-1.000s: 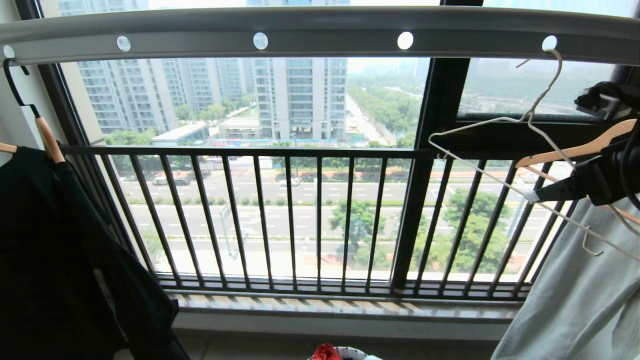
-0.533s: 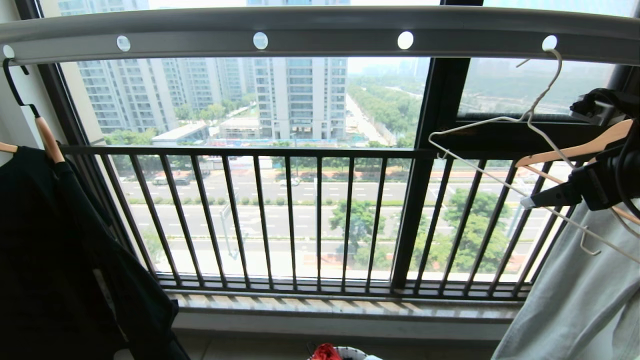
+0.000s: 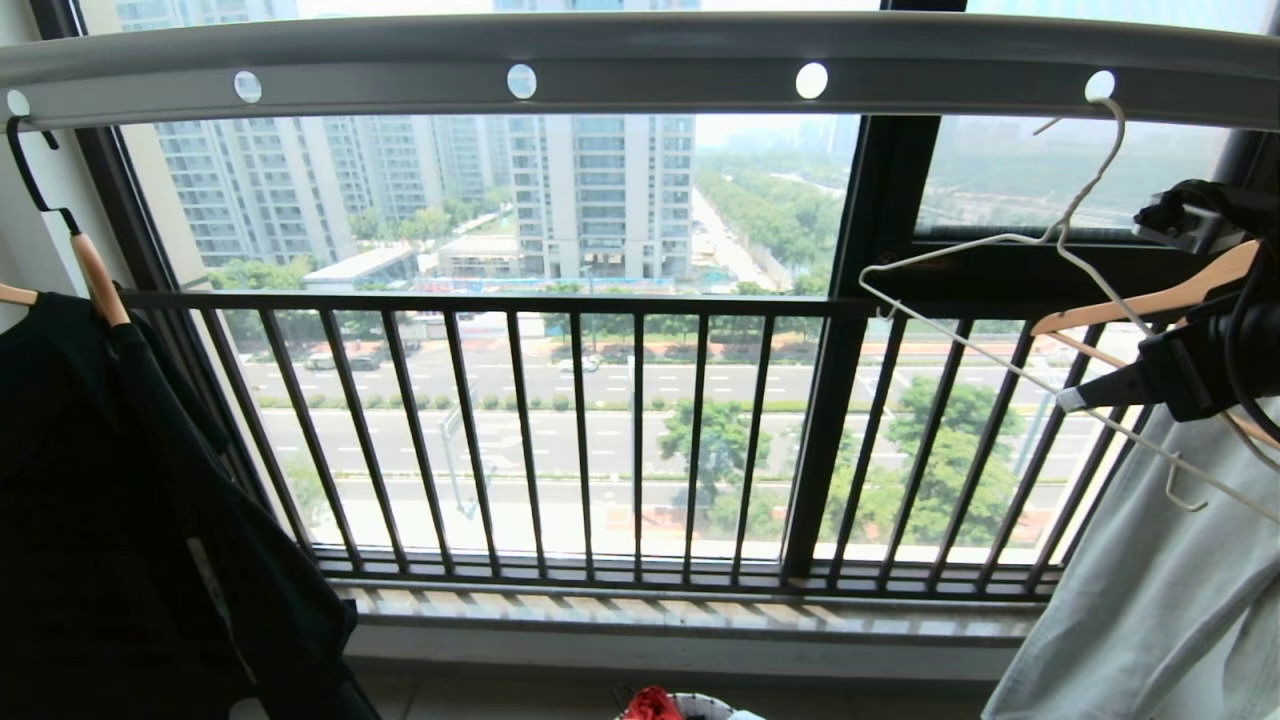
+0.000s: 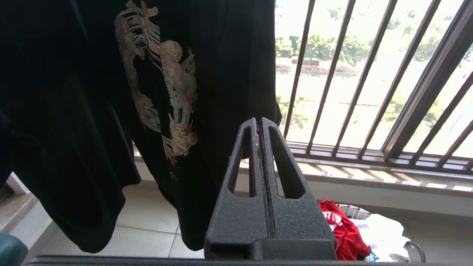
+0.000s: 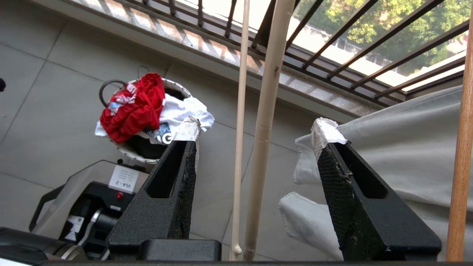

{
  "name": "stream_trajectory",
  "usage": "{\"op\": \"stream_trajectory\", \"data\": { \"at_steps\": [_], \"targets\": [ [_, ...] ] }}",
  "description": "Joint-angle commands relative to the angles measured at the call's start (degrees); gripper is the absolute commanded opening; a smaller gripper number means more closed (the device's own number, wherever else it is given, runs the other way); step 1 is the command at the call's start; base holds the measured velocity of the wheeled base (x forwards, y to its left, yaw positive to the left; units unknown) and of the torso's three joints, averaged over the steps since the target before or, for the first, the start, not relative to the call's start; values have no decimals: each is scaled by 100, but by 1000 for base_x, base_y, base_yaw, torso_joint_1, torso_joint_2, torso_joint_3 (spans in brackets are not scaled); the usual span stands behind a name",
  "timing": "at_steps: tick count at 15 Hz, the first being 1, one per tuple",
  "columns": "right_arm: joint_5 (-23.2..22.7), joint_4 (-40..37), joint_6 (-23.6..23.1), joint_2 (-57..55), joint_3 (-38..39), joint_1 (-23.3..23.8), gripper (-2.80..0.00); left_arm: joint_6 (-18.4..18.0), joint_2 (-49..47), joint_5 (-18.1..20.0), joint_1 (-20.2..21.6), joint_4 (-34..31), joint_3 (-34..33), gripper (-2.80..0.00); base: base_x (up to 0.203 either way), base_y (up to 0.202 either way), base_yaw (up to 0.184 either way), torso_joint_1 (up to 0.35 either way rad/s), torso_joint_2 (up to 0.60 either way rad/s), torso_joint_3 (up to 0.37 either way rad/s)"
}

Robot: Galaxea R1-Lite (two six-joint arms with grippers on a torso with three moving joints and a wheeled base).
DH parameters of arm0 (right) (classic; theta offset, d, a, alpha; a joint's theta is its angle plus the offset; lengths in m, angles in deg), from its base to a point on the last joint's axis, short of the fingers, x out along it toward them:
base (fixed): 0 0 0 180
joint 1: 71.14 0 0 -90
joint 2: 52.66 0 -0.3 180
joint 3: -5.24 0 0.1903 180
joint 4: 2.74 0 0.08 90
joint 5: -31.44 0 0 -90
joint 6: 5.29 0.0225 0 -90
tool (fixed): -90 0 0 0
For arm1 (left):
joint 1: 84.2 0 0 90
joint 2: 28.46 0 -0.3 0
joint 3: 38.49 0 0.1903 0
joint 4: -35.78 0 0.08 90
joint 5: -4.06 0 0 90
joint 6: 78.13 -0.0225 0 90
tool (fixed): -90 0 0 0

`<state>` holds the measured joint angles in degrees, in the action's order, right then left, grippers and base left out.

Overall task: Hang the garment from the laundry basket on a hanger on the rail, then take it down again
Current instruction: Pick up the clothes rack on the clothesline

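Observation:
The hanger (image 3: 960,345), thin pale wire, hangs tilted from a hole at the right end of the grey rail (image 3: 640,60). My right gripper (image 3: 1065,400) is at its lower wire. In the right wrist view the hanger's wires (image 5: 264,122) run between the fingers of the open right gripper (image 5: 258,131), touching neither. The red garment (image 5: 135,107) lies heaped on the laundry basket (image 5: 173,85) on the floor below, and its edge shows in the head view (image 3: 650,705). My left gripper (image 4: 258,120) is shut and empty, in front of the black T-shirt, well above the basket (image 4: 354,211).
A black printed T-shirt (image 3: 120,520) hangs on a wooden hanger at the rail's left end. A pale grey-green garment (image 3: 1160,600) on a wooden hanger (image 3: 1150,300) hangs right beside my right arm. The barred window railing (image 3: 560,440) stands behind. White clothing (image 5: 184,111) also lies in the basket.
The right gripper's visible finger has shifted slightly at the hanger's lower wire. The hanger, the rail and the hanging clothes stay where they were.

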<state>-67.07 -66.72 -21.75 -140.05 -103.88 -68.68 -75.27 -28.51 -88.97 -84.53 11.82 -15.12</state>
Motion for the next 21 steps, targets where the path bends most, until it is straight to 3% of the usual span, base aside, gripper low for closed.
{"op": "stream_trajectory", "data": {
  "at_steps": [1, 21],
  "targets": [
    [-2, -25, -15, 12, -3, 1, -280, 4, -4, -4, -2, -2, 2, -280, 0, 0, 0, 0, 0, 0],
    [7, -34, -24, 459, 188, 1, -280, 4, -4, -4, -2, -2, 4, -280, 0, 0, 0, 0, 0, 0]
  ]
}}
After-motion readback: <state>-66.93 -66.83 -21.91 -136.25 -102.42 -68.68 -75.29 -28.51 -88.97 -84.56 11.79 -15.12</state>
